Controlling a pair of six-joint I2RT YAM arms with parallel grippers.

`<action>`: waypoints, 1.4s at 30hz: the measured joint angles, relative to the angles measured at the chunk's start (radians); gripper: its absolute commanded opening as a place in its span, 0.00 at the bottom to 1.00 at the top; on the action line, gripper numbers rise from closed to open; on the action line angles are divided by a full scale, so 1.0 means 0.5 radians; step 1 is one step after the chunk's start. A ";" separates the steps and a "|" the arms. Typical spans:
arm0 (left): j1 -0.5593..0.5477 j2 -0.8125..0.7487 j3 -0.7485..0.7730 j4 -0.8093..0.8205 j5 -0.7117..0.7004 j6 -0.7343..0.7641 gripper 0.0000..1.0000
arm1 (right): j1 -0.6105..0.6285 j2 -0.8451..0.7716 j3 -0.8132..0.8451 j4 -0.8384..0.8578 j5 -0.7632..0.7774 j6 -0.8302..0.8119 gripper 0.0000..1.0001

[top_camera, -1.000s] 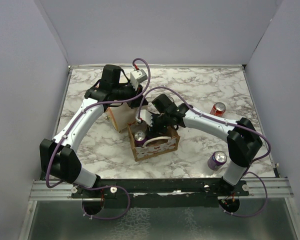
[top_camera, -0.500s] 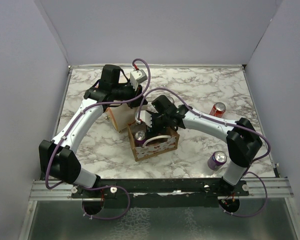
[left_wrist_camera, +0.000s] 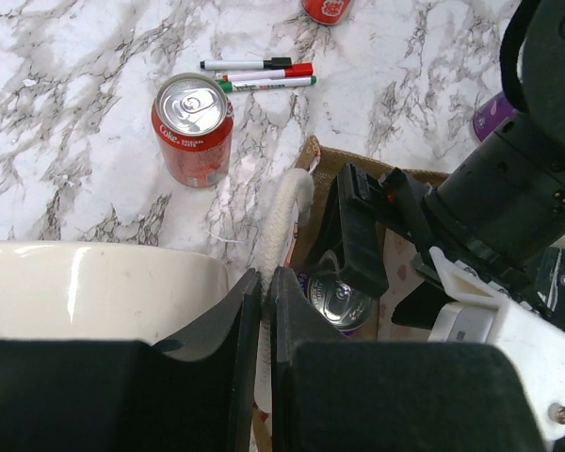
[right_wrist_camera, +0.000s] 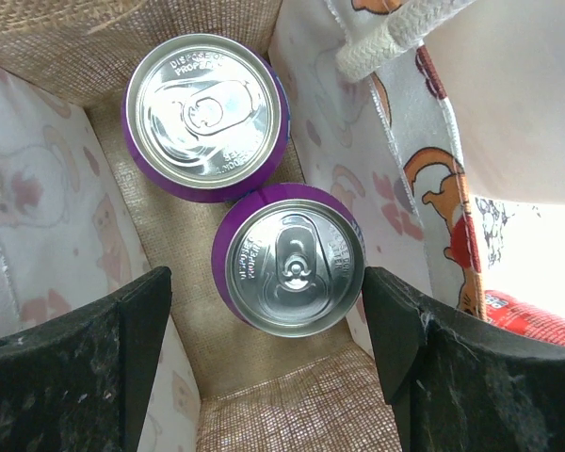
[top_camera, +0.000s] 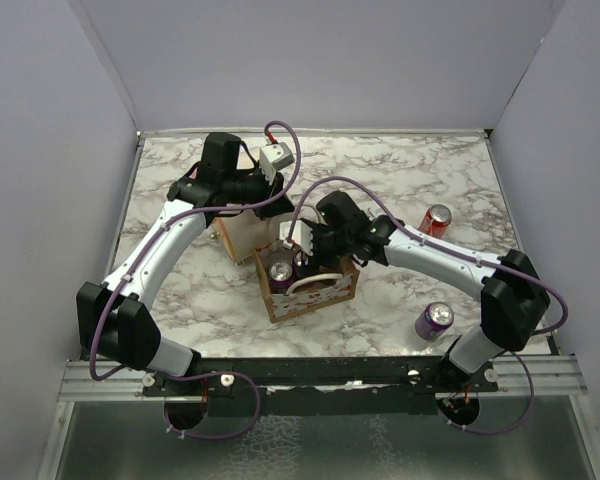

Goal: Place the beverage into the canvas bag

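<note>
now right fingers [right_wrist_camera: 75, 367], open astride the purple can [right_wrist_camera: 287, 273] in the canvas bag [right_wrist_camera: 273, 414], should rise straight; left fingers [left_wrist_camera: 248, 358] closed.

right gripper [right_wrist_camera: 268, 311]: jaws opened | purple can [right_wrist_camera: 289, 260]: released inside canvas bag [right_wrist_camera: 301, 405]

Bright, even overhead light; soft shadows, mostly sharp.
Top view: table [top_camera: 400, 180] lit flat, faint shadows under arms, slight bowing at frame edges. Left wrist: red can [left_wrist_camera: 192, 118] lid glints, cylinder [left_wrist_camera: 75, 282] rim shows glossy streak, left fingers [left_wrist_camera: 235, 358] dark & blurred. Right wrist: purple can [right_wrist_camera: 288, 261] lid reflects light, pic's right edge blown out white, right fingers [right_wrist_camera: 75, 377] dark, soft-focus.
</note>
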 measured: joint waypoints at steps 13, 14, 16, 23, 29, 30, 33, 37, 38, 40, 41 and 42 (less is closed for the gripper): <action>0.000 0.000 -0.001 0.001 0.002 0.005 0.00 | -0.057 -0.104 -0.014 0.037 -0.034 0.033 0.79; 0.000 -0.001 -0.001 0.001 0.002 0.007 0.00 | -0.069 -0.117 -0.014 0.037 -0.037 0.037 0.78; 0.000 -0.001 -0.001 0.001 0.003 0.008 0.00 | -0.101 -0.151 -0.014 0.037 -0.052 0.046 0.78; 0.000 -0.002 -0.005 0.005 0.004 0.015 0.00 | -0.194 -0.214 -0.009 0.034 -0.162 0.090 0.78; 0.000 -0.023 -0.019 0.008 0.004 0.033 0.00 | -0.322 -0.214 0.049 0.018 -0.313 0.156 0.78; 0.000 -0.025 -0.019 0.007 0.005 0.034 0.00 | -0.346 -0.219 0.057 0.016 -0.340 0.167 0.77; 0.000 -0.028 -0.019 0.007 0.005 0.039 0.00 | -0.403 -0.239 0.084 -0.014 -0.393 0.184 0.77; 0.000 -0.030 -0.021 0.007 0.005 0.041 0.00 | -0.512 -0.331 0.092 -0.066 -0.442 0.208 0.77; 0.000 -0.031 -0.021 0.007 0.005 0.043 0.00 | -0.564 -0.373 0.092 -0.077 -0.455 0.220 0.77; 0.000 -0.031 -0.022 0.007 0.005 0.045 0.00 | -0.655 -0.436 0.092 -0.082 -0.464 0.238 0.77; 0.000 -0.031 -0.022 0.007 0.005 0.045 0.00 | -0.745 -0.486 0.092 -0.089 -0.491 0.249 0.77; 0.000 -0.031 -0.022 0.007 0.005 0.045 0.00 | -0.822 -0.517 0.092 -0.096 -0.504 0.259 0.77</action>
